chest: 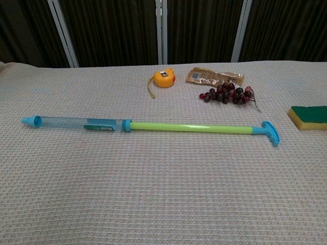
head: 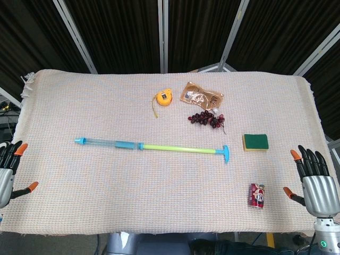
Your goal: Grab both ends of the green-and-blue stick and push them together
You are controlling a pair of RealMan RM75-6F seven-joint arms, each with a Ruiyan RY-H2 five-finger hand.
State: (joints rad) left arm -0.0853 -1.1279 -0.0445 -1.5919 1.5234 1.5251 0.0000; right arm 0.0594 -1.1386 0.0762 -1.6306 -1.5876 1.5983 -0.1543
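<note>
Green-and-blue stick (head: 152, 146): lay fully extended across mid-cloth (head: 106, 196), untouched. My left hand (head: 7, 171) and right hand (head: 315, 179): spread, holding nothing, at opposite table edges. Sponge (head: 255, 142) and can (head: 258, 195) sat near my right.

The green-and-blue stick (head: 151, 146) lies flat on the woven cloth (head: 106, 196), pulled out long, untouched between the two hands. The left hand (head: 9, 169) sits at the cloth's edge, fingers spread and holding nothing, well short of the stick's blue nozzle end. The right hand (head: 313, 183) is likewise spread and holds nothing; a red can (head: 258, 195) lies just inward of it, a green sponge (head: 255, 142) beyond, and the stick's T-handle past that.
</note>
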